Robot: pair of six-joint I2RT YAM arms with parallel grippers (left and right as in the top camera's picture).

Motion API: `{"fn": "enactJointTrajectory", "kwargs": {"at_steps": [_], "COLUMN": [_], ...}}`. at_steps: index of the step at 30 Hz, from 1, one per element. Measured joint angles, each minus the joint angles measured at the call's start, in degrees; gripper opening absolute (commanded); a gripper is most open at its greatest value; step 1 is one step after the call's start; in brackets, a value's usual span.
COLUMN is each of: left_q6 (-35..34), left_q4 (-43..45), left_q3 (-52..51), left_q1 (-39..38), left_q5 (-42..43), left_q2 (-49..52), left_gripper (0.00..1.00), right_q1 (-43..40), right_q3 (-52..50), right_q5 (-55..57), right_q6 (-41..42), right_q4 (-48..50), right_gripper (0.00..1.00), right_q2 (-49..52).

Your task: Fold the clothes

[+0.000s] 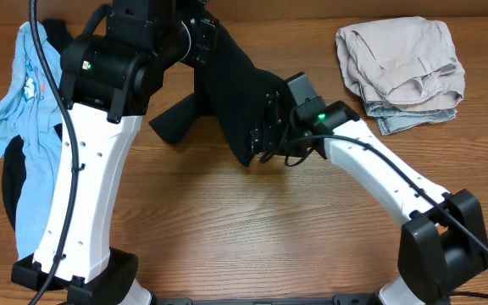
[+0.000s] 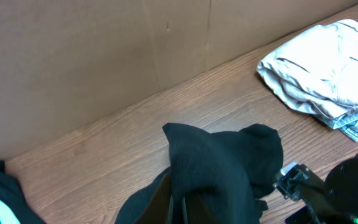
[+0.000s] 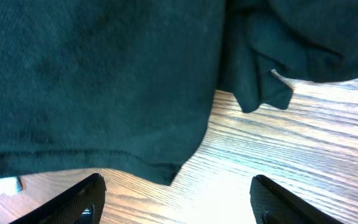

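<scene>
I have the black shirt (image 1: pixel 231 93) lifted at mid-desk, and everything about the coming move turns on its lower edge. The left hand (image 1: pixel 203 41) is closed at the shirt's far, upper end; as far as I can judge it is pinching the cloth there, since the fabric bunches up right against it in the left wrist view. From that end the shirt's long axis slants down toward the near side of the desk (image 1: pixel 252 229), finishing at a hem and one loose corner. The right hand (image 3: pixel 180 202) sits just beside that low end with its fingers (image 3: pixel 79 198) spread wide and nothing between them. In its own camera the hem hangs directly ahead, the corner lying roughly on the line between the two fingers but not yet inside them. So the right arm is clearly the nearer one to the free end. The light blue T-shirt (image 1: pixel 24 93) lies well to the shirt's left, and the folded beige and denim pile (image 1: pixel 401 72) well to its right.
</scene>
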Motion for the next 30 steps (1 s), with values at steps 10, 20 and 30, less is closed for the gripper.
{"fn": "enactJointTrajectory", "kwargs": {"at_steps": [10, 20, 30], "left_q6": [0.00, 0.00, 0.00], "left_q4": [-1.88, -1.90, -1.88], "left_q3": [0.04, 0.04, 0.04], "left_q1": [0.00, 0.00, 0.00], "left_q5": [-0.20, -0.20, -0.20], "left_q2": [0.00, 0.00, 0.00], "left_gripper": [0.04, 0.04, 0.04], "right_q1": [0.81, 0.92, 4.61], "right_q3": [-11.19, -21.53, -21.90], "right_q5": [0.52, -5.03, -3.96], "right_q6": [15.10, 27.61, 30.67], "right_q4": [18.08, 40.11, 45.83], "right_gripper": [0.80, 0.75, 0.17], "right_q2": [0.00, 0.74, 0.85]}}
